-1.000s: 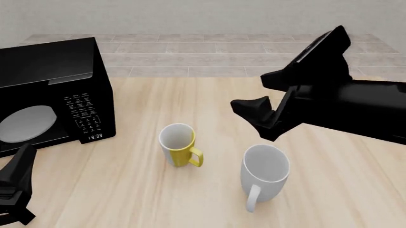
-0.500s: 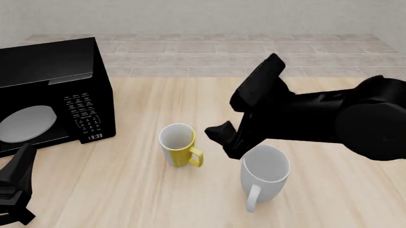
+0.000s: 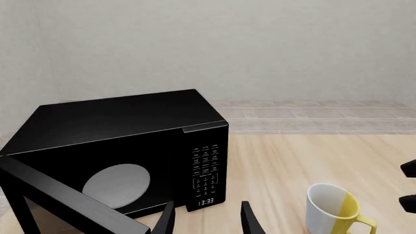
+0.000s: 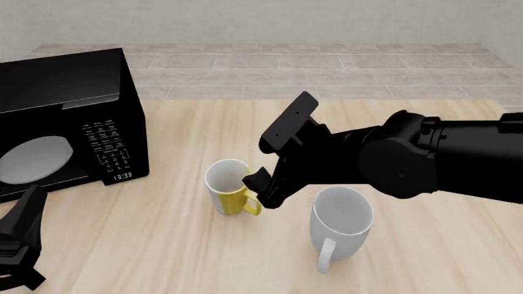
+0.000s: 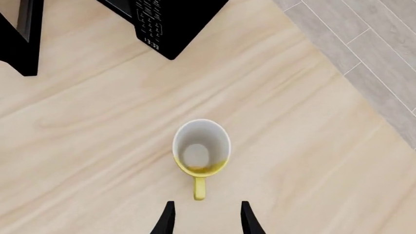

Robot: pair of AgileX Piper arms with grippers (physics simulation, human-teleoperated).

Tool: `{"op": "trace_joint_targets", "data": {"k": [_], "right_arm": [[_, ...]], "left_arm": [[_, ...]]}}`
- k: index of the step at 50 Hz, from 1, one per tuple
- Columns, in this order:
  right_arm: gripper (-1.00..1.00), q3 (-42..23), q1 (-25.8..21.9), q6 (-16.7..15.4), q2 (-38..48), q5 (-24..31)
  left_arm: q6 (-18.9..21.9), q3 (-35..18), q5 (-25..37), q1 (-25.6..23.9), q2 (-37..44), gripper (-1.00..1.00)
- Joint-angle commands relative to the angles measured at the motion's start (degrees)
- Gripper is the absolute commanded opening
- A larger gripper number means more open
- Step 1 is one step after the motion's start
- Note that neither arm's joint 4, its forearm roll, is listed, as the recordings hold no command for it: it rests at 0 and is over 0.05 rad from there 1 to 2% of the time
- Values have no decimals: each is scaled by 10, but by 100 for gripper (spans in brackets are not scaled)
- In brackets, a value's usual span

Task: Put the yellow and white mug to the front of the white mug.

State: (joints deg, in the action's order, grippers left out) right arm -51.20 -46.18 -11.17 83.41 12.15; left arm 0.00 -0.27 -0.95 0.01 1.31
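The yellow and white mug (image 4: 228,187) stands upright mid-table, its yellow handle (image 4: 252,203) pointing front-right. It also shows in the right wrist view (image 5: 201,152) and the left wrist view (image 3: 332,207). The white mug (image 4: 341,224) stands upright to its right and nearer the front, handle toward the front. My right gripper (image 4: 261,188) is open and empty, hovering right next to the yellow handle; in the right wrist view (image 5: 206,220) its fingers stand either side of the handle's line, just short of it. My left gripper (image 4: 23,242) is open and empty at the front left (image 3: 206,222).
A black microwave (image 4: 65,119) stands at the back left, its door (image 3: 62,204) swung open toward the left gripper. Beyond the table's far edge is a tiled floor (image 4: 270,61) and a wall.
My right arm has swung left and down, from behind the white mug to the yellow mug's handle. Both mugs and the left arm have not moved.
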Motion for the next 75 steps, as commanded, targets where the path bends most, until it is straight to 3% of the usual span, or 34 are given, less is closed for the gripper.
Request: {"op": "trace_joint_targets", "data": {"k": [1, 10, 73, 74, 75], "right_arm": [[100, -10, -5, 5, 48, -19], [100, -12, -13, 23, 67, -30], [100, -3, -11, 65, 228, -116], [-100, -2, -12, 64, 227, -117], [-100, -1, -14, 64, 225, -116]], "left_arm": [[0, 0, 0, 0, 0, 100], [0, 0, 0, 0, 0, 100], [0, 0, 0, 0, 0, 100], [0, 0, 0, 0, 0, 100], [0, 0, 0, 0, 0, 100]]}}
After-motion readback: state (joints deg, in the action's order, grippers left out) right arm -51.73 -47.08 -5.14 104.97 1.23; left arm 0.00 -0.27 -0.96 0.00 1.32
